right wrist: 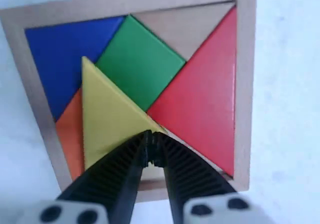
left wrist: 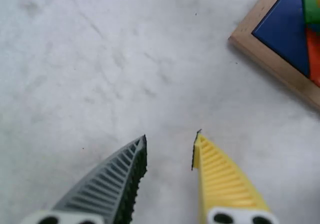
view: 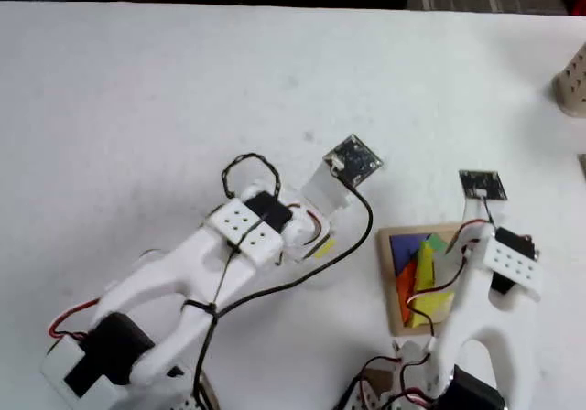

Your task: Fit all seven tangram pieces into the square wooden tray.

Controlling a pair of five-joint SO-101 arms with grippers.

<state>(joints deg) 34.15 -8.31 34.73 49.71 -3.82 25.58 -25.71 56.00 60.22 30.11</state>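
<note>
Tray (view: 386,286) sits at 4 o'clock on the table (view: 137,99), flat.

Right gripper (right wrist: 151,138) hangs over the tray. Its black jaws are pinched together with only a hairline gap, and there is nothing visible between them. The tips are at the edge of the yellow triangle (right wrist: 107,119). Can't tell if they touch it or sit just above.

In the tray:
- blue triangle (right wrist: 55,59)
- green square (right wrist: 140,64)
- red triangle (right wrist: 205,104)
- orange piece (right wrist: 70,134)
- the yellow one

Green touches blue, red and yellow. Yellow lies between orange and red, with its apex at the blue/green seam. The pale wood-coloured triangle (right wrist: 185,26) next to green and red could be a piece or bare tray floor, can't tell.

From the high view, blue is at the tray's 11 o'clock, green at 1 o'clock and orange at 8 o'clock. The right arm covers the 3 o'clock side.

Left gripper (left wrist: 170,146) is at the tray's 9 o'clock, near it but apart. Its jaws are spread wide, one finger grey and one yellow, and they hold nothing over bare tabletop.

A beige perforated object (view: 572,85) sits at the table's 2 o'clock edge.
</note>
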